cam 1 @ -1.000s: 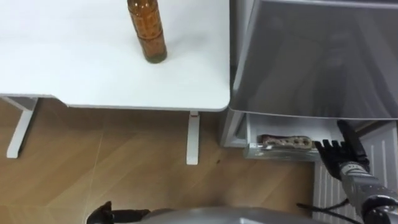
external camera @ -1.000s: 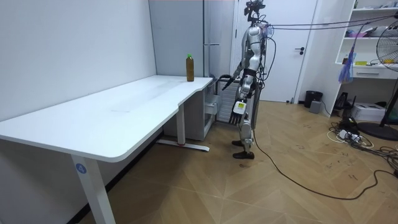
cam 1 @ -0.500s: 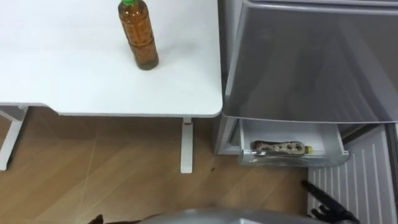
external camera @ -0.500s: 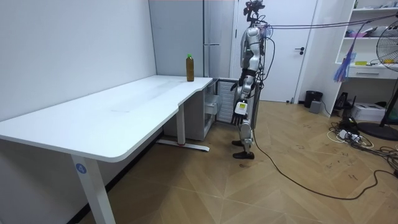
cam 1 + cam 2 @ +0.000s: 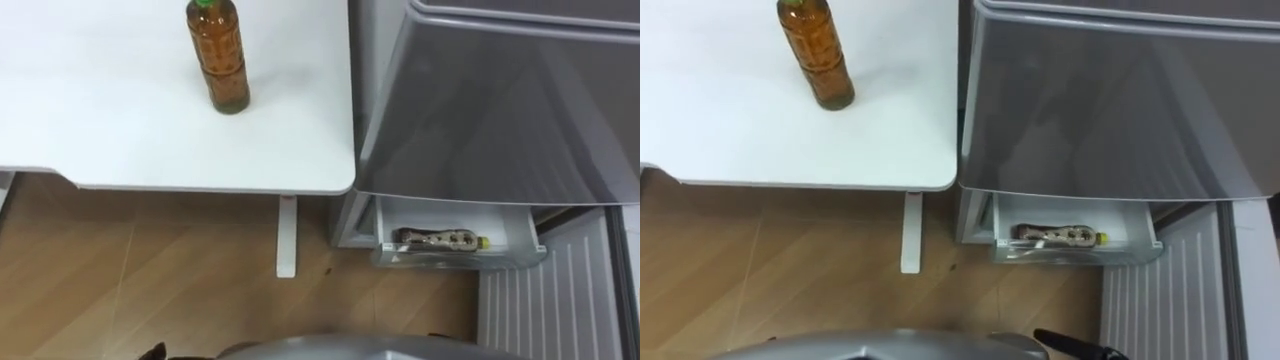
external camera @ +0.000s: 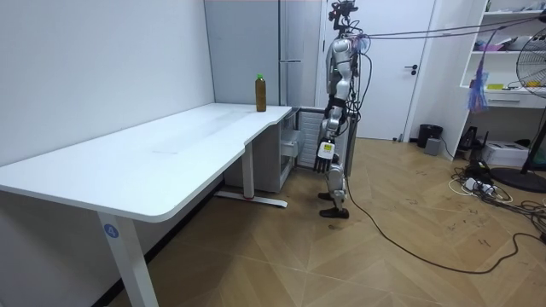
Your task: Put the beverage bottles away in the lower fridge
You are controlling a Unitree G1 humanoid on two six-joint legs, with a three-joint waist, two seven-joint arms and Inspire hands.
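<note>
Amber bottle on the counter probably needs a firm mid-body wrap from the left hand, whose fingers are open.

Plain office-like room, long white desk on a metal frame, tall grey fridge in the corner, white door, wall shelves, standing fan — herringbone wood floor, loose cables.
</note>
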